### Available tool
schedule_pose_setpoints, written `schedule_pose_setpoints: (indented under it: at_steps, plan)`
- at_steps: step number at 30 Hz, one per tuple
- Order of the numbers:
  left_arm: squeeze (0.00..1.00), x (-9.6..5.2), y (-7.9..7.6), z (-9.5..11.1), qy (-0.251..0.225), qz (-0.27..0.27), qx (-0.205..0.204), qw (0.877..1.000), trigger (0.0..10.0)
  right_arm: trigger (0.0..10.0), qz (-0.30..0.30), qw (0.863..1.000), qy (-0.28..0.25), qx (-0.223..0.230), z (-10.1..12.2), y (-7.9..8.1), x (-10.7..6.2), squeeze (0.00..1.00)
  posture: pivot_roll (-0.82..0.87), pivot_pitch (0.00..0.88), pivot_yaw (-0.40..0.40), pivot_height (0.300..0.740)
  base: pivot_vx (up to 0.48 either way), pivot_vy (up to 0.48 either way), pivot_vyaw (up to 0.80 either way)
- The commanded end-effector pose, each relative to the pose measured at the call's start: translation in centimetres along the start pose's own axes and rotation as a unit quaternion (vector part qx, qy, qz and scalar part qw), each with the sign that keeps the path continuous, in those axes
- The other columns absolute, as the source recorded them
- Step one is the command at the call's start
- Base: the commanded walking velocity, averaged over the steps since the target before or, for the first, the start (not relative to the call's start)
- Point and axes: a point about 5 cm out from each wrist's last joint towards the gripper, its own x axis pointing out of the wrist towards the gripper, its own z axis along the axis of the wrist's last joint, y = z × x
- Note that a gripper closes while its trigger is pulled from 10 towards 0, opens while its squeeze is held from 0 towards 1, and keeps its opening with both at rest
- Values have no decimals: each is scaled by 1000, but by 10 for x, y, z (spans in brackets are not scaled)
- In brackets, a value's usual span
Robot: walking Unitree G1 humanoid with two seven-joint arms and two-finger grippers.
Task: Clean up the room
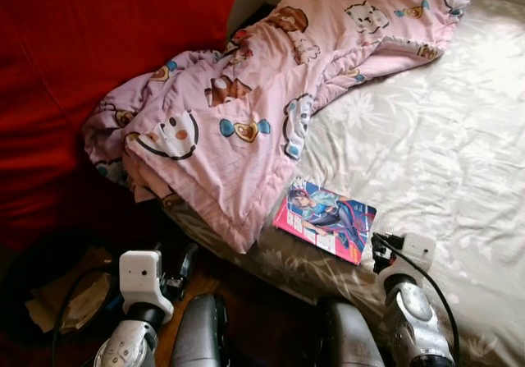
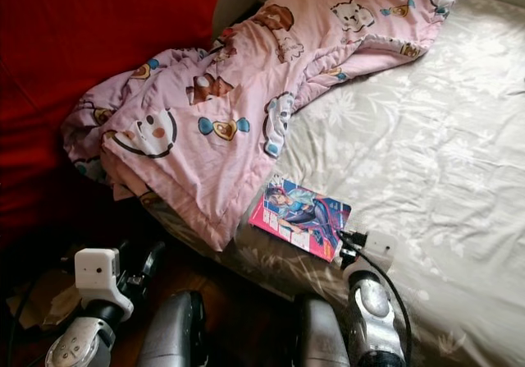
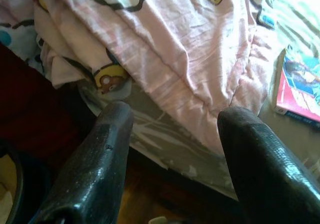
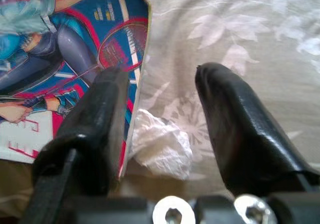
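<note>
Right gripper point(image 4: 160, 134) hangs spread wide and empty over a crumpled white tissue wad point(image 4: 161, 151) on the pale floral bedsheet point(image 4: 240, 28), touching the glossy comic book point(image 4: 65, 58) — pick-up step; next: descend, pinch tissue only. Left gripper point(image 3: 172, 149) idle, also agape.

Silver arms, white camera boxes on both wrists, black cables, and each hand has chunky glossy black fingers point(image 4: 245, 134).

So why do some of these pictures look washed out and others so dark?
Head views: sunlight glares off the pale bedsheet at the right, while the floor sits in shadow. Left wrist view: the pink blanket is bleached by light. Right wrist view: evenly lit; the book and crumpled tissue are clear.
</note>
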Motion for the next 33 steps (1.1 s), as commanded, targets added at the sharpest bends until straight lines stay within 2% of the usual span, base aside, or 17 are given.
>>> schedule_pose_setpoints:
  at_steps: [1,4,5,6,7,8,11,13,14,15,18,20,21,24,26,30,33]
  plan:
    - [0,-5,2,0,8,-1,6,1000,10000,10000,-13,1000,27,-7,-8,-6,0,1000,107,278,10,602,0,0,0]
    - [0,-6,3,1,10,-1,8,1000,10000,10000,-26,999,35,12,-5,-11,5,1000,112,288,13,602,0,0,0]
    - [0,-7,3,1,11,-1,8,1000,10000,10000,-30,999,36,18,-3,-12,7,863,113,292,15,602,0,0,0]
    - [0,-7,3,1,11,-1,8,1000,10000,10000,-30,999,36,18,-3,-12,7,863,113,292,15,602,0,0,0]
    - [0,-8,4,1,12,-1,9,1000,10000,10000,-14,999,28,-6,3,-14,10,0,115,302,19,602,0,0,0]
    - [0,-9,4,2,14,-1,10,1000,10000,10000,8,999,21,-47,8,-14,11,0,115,306,20,602,0,0,0]
    - [0,-9,5,2,16,0,12,1000,10000,10000,39,992,17,-117,18,-21,14,0,114,314,23,602,0,0,0]
    - [0,-9,5,2,16,0,12,1000,10000,10000,44,990,17,-134,20,-24,15,0,114,314,23,602,0,0,0]
    - [0,-9,5,3,16,0,12,1000,10000,10000,55,980,7,-189,29,-31,16,0,116,316,24,602,0,0,0]
    - [0,-8,5,3,16,0,13,1000,10000,10000,66,974,0,-218,35,-35,17,0,117,317,24,602,0,0,0]
    - [0,-7,6,4,16,1,14,1000,10000,10000,109,960,-12,-258,50,-46,16,0,114,316,26,602,0,0,0]
    - [0,-7,6,4,16,0,14,1000,10000,10000,160,940,-1,-301,54,-49,14,0,113,317,26,602,0,0,0]
    - [0,-7,6,4,16,0,14,1000,10000,10000,189,924,7,-332,54,-52,12,0,113,317,26,602,0,0,0]
    - [0,-7,6,4,16,0,14,1000,10000,10000,211,914,19,-347,54,-54,10,0,111,318,29,602,0,0,0]
    - [0,-7,6,4,17,-2,13,1000,10000,10000,228,893,63,-383,52,-70,7,0,110,318,29,602,0,0,0]
    - [0,-7,6,5,17,-2,14,1000,10000,10000,244,880,86,-397,50,-76,4,0,113,320,31,602,0,0,0]
    - [0,-7,6,5,18,-2,15,1000,10000,10000,261,853,119,-437,43,-81,1,0,114,323,34,602,0,0,0]
